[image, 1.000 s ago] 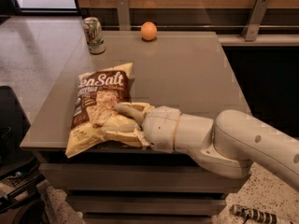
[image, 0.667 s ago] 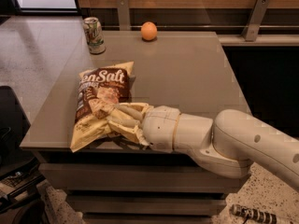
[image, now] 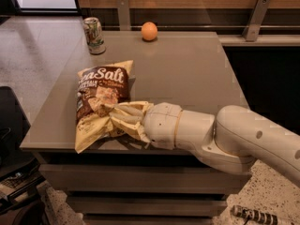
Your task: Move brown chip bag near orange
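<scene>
The brown chip bag point(image: 101, 95) lies on the grey table point(image: 187, 74) near its front left corner, "Sea Salt" panel facing up and its pale yellow bottom crumpled. My gripper point(image: 123, 117) reaches in from the right and is shut on the crumpled lower right part of the bag. The white arm runs off to the lower right. The orange point(image: 149, 31) sits at the table's far edge, well beyond the bag and apart from it.
A green-and-white soda can point(image: 94, 35) stands at the far left of the table, left of the orange. A wooden wall with metal brackets point(image: 255, 18) runs behind the table. Dark objects sit on the floor at the lower left.
The gripper has closed on the bag's bottom. The bag's lower left corner has shifted slightly to the right and the bottom is more bunched.
</scene>
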Controlling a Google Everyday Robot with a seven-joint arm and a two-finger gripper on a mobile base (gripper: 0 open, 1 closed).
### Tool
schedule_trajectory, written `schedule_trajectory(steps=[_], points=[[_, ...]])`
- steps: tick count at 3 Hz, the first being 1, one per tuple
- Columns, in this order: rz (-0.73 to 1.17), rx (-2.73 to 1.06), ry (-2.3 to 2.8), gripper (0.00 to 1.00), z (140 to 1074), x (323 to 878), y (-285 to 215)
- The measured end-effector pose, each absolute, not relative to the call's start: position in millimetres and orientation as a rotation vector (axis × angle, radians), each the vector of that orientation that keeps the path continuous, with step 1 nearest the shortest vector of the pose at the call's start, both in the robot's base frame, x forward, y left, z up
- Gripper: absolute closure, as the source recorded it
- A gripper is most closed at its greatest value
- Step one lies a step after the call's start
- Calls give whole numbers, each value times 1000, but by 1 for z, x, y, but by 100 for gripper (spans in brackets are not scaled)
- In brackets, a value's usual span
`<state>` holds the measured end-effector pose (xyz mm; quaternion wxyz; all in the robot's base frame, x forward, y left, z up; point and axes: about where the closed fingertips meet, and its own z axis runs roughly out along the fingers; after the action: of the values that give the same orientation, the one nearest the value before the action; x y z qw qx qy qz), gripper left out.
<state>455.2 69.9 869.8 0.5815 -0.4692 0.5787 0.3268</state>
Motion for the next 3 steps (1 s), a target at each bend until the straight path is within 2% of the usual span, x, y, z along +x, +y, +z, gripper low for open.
schedule_trajectory(steps=[3], points=[[668, -1074, 1229, 100, 930, 517, 13]])
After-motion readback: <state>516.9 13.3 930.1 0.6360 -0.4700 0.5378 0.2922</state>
